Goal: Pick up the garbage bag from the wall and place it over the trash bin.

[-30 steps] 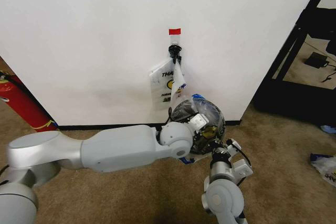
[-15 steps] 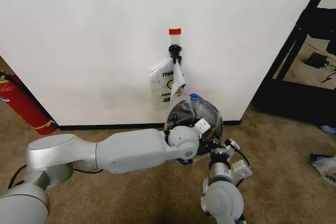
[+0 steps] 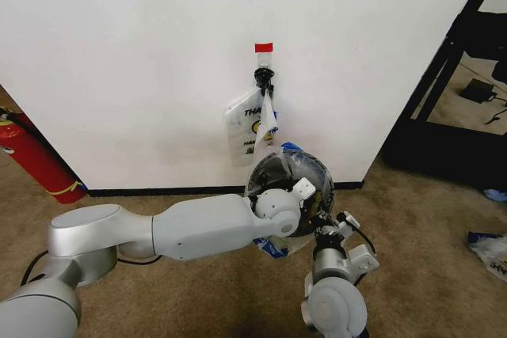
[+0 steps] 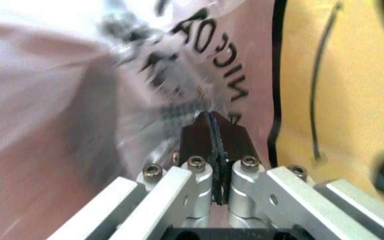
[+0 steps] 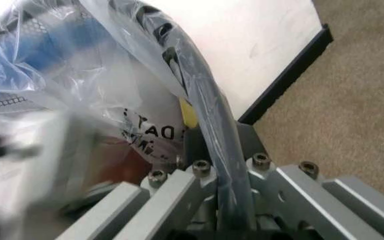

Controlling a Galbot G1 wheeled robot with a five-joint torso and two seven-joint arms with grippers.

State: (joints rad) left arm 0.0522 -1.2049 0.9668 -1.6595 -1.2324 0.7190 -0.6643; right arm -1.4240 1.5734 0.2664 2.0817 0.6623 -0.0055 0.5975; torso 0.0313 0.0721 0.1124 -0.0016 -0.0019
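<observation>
The thin translucent plastic garbage bag [image 3: 297, 165] with black print and blue handles is draped over the small round black trash bin [image 3: 279, 172] on the carpet at the foot of the plain white wall [image 3: 127, 61]. A second printed bag [image 3: 252, 124] hangs long axis vertical from the small black hook [image 3: 264, 79].

The left gripper [image 4: 211, 116] has its pads pressed together, apparently pinching bag film. The right gripper [image 5: 213, 131] is clamped on the bin rim through the plastic.

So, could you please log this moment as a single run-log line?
left gripper: shut on garbage bag | right gripper: at trash bin rim, bag film between fingers | second bag: on wall hook
</observation>
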